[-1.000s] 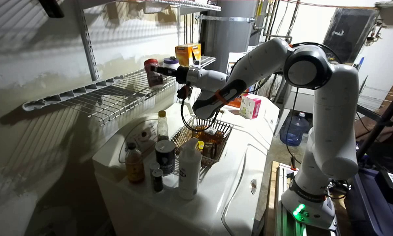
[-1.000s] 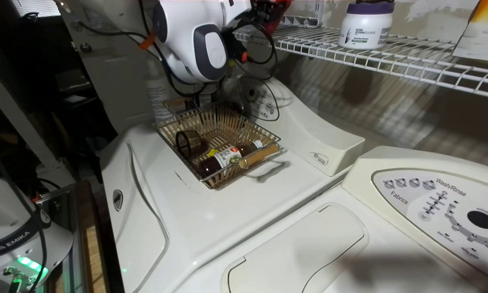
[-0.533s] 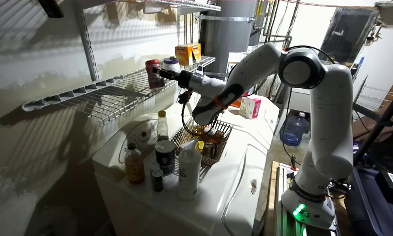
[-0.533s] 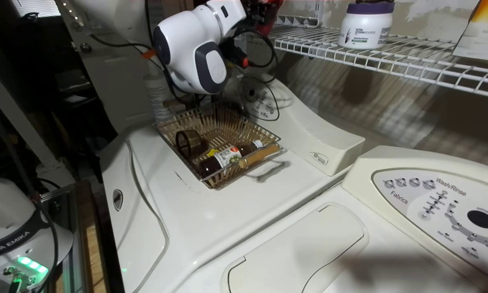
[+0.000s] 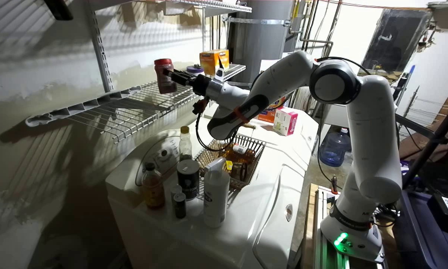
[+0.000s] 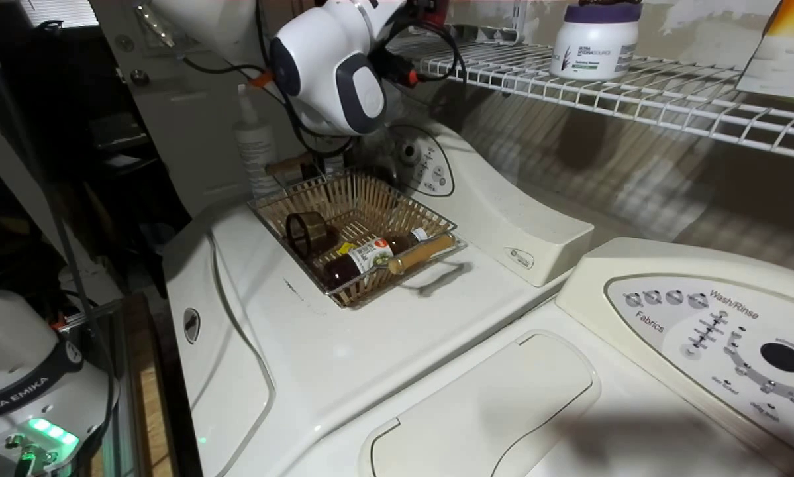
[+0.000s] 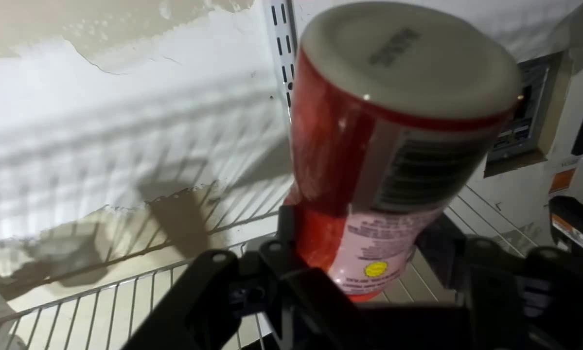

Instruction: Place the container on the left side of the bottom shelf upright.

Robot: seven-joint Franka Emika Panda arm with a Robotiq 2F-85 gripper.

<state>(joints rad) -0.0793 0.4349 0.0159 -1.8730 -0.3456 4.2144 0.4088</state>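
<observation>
Red-capped jar (image 5: 164,76) hangs over the lower wire shelf (image 5: 145,106), cap up, tilted slightly. Tool (image 7: 365,232) clamped on its body from two sides; the jar's underside shows in the wrist view. To its right, on the shelf: purple-lidded white tub (image 6: 594,53), then orange box (image 5: 213,62). Below: white laundry machine (image 6: 363,358) bearing a slatted basket (image 6: 380,199), a labelled bottle (image 6: 370,255) lying inside. Left of the basket, upright: white bottle (image 5: 215,201), dark can (image 5: 188,181).
</observation>
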